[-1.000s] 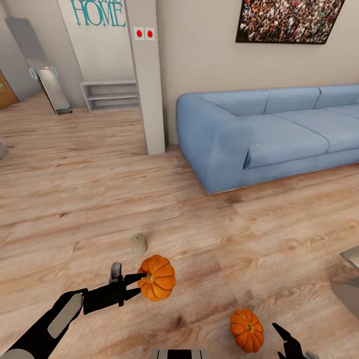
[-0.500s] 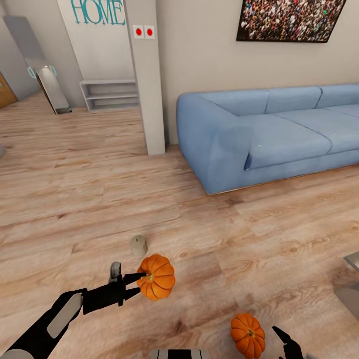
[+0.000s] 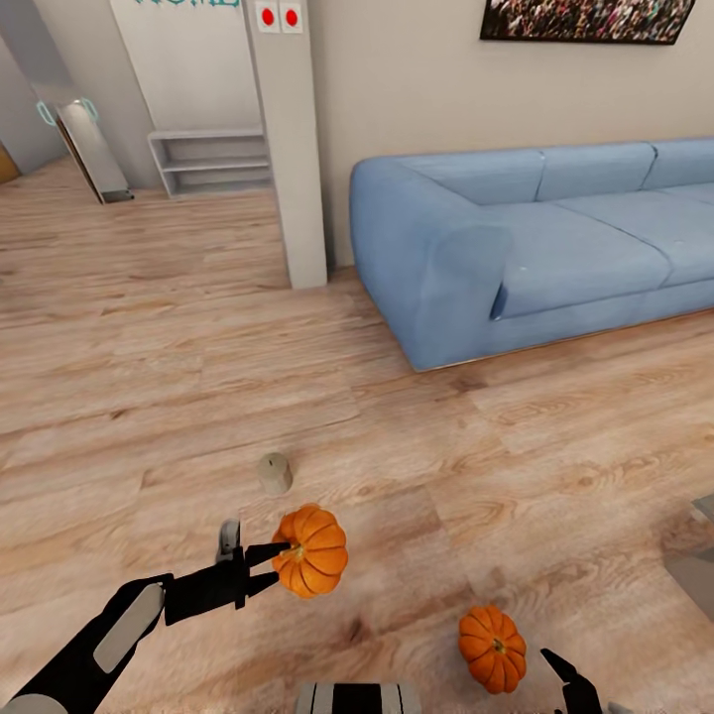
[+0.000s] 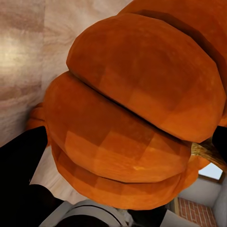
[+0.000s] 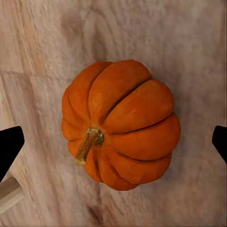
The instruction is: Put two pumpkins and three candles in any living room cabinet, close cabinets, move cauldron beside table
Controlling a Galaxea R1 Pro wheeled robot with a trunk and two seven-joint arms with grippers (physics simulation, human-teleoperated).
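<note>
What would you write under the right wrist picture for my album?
Open right claw hangs above an orange pumpkin lying on the wooden floor.

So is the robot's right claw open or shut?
Open. The right gripper has its fingertips spread wide either side of the pumpkin on the floor, not touching it.

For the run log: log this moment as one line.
left gripper: shut on pumpkin | right gripper: open over second pumpkin | candle: on floor

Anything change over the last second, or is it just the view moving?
Mostly the camera: the head view tilted down, so the sofa and walls slid up the picture. The left gripper still holds the held pumpkin. The floor pumpkin and candle lie where they were, with the right gripper still open beside that pumpkin.
</note>
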